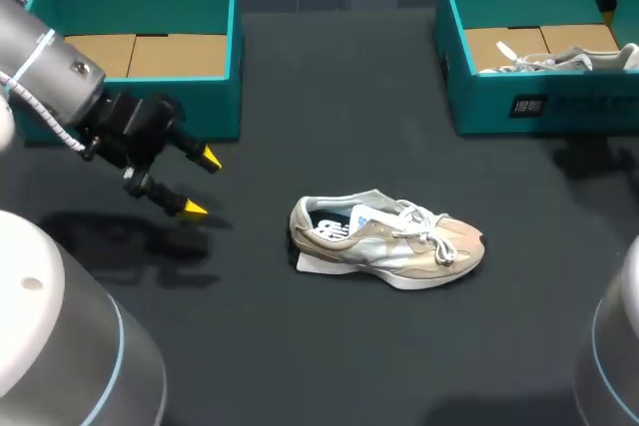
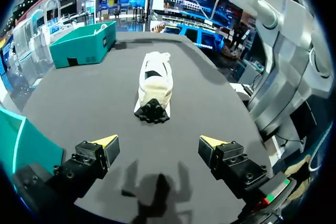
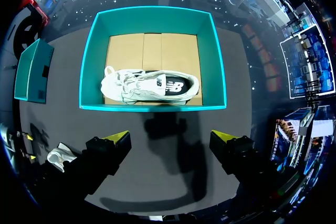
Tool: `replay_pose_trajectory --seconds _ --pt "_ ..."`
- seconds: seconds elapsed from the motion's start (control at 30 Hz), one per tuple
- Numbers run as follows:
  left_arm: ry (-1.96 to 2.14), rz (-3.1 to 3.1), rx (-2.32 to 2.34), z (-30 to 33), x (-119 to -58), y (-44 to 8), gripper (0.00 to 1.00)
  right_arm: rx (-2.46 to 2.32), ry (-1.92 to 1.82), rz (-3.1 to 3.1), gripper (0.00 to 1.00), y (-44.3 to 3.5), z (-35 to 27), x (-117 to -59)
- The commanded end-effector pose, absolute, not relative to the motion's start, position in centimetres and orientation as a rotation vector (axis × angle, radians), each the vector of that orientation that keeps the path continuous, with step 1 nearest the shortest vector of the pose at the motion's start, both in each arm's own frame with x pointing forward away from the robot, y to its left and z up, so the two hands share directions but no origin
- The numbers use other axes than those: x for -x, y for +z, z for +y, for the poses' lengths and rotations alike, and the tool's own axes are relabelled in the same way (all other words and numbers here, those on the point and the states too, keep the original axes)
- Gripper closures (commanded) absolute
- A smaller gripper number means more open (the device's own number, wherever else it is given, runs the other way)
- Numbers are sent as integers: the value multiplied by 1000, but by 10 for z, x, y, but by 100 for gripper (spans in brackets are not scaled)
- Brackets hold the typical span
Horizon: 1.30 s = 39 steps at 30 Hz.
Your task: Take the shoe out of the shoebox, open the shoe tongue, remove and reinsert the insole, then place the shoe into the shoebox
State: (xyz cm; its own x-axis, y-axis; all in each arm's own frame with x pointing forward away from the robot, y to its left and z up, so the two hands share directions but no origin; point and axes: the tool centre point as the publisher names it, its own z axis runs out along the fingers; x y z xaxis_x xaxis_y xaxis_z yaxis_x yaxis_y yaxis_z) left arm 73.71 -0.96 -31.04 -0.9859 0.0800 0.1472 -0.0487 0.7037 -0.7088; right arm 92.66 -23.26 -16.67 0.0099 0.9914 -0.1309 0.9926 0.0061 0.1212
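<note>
The only furniture is a table whose dark charcoal tabletop (image 1: 300, 346) is matte and even from edge to edge, lit from overhead so that soft, blurred shadows (image 1: 120, 241) fall near its left edge and fainter ones near its right edge.

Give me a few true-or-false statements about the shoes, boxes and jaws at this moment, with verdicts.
1. One shoe lies on the table, outside both boxes. True.
2. The left box holds a shoe. False: only its cardboard floor shows; the second shoe lies in the right box.
3. The left jaws grip the shoe on the table. False: they are open and apart from it.
4. The right jaws are open above the right box. True.
</note>
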Motion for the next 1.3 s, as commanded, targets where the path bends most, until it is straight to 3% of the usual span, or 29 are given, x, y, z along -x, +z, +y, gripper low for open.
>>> replay_pose_trajectory --seconds 0.03,0.43,1.3 --pt "1515 -2458 -132 0 -737 -321 0 -2098 -10 2093 0 -167 -233 -927" --pt "1515 -2458 -132 0 -737 -321 0 -2098 -10 2093 0 -167 -233 -927" --pt "1699 -2493 5 4 -734 -372 0 -2098 -10 2093 0 -167 -233 -927"
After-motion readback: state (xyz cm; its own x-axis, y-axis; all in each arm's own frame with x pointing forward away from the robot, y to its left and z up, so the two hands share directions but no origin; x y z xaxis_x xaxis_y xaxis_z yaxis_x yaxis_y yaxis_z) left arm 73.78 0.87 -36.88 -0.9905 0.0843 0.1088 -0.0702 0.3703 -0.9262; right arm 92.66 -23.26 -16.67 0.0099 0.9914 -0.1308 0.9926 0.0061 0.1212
